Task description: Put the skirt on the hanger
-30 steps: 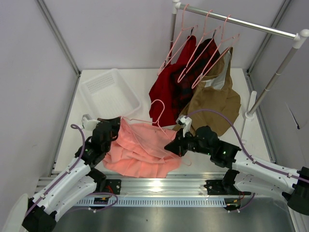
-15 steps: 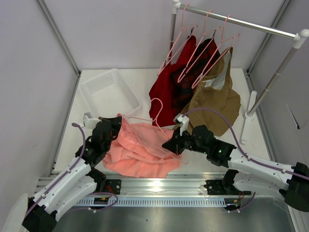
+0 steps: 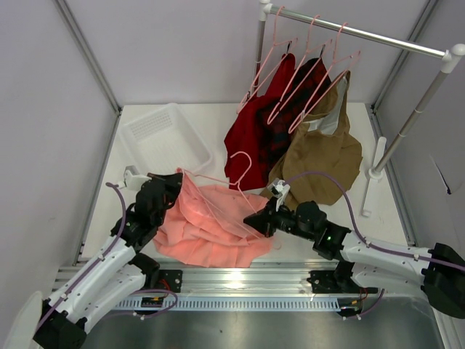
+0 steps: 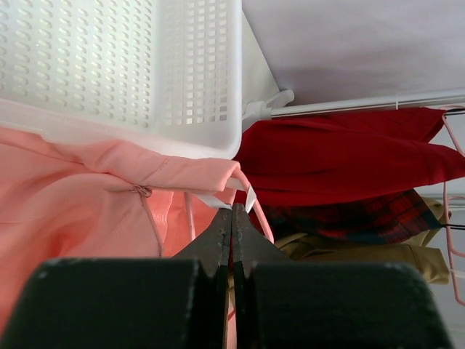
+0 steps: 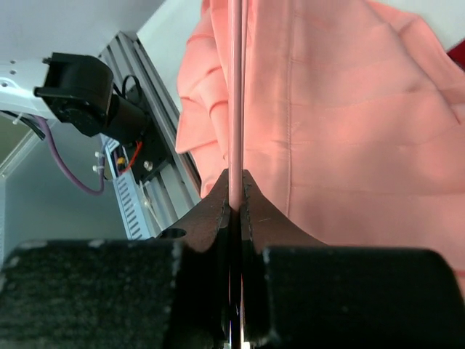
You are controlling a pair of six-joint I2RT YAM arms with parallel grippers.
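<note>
The salmon-pink skirt point(image 3: 207, 229) lies bunched on the table near the front edge. The pale-pink hanger point(image 3: 218, 211) lies across it, its hook point(image 3: 242, 161) raised toward the hanging clothes. My left gripper point(image 3: 174, 183) is shut on the skirt's upper left edge; the left wrist view shows the skirt point(image 4: 87, 196) and the closed fingertips point(image 4: 232, 212) pinching its hem by a white label. My right gripper point(image 3: 254, 220) is shut on the hanger's thin bar point(image 5: 236, 87) over the skirt point(image 5: 349, 123).
A white perforated basket point(image 3: 163, 138) stands at the back left, just behind the left gripper. A silver rail point(image 3: 363, 33) at the back right carries a dark red garment point(image 3: 254, 127), a tan-brown garment point(image 3: 323, 153) and several pink hangers. Its stand post point(image 3: 407, 123) is at right.
My right gripper has shifted a little left and toward the front with the hanger; the hook has tilted slightly right. The left gripper has barely moved.
</note>
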